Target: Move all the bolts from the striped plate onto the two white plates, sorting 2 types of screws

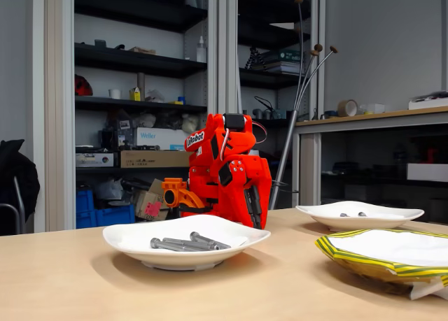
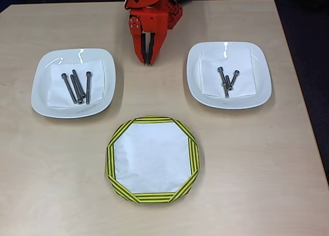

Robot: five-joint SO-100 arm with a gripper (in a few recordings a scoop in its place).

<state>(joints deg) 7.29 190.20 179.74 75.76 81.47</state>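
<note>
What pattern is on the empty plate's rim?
Yellow with green and black stripes on the striped plate, clearest in the overhead view.

This is a workshop or electronics lab. Behind the table's far edge (image 1: 210, 216) stands a tall open cabinet with dark shelves (image 1: 133, 59) crowded with small bottles, tins, loose parts and cables. A white box marked "Weller" (image 1: 159, 137) sits on one shelf, a flat cardboard box (image 1: 154, 159) below it, and blue plastic crates (image 1: 105, 208) on the floor. To the right runs a wooden workbench (image 1: 371, 117) with a roll of tape (image 1: 347, 108) on top. A small orange robot arm (image 1: 225, 170) stands at the table's far edge.
</note>
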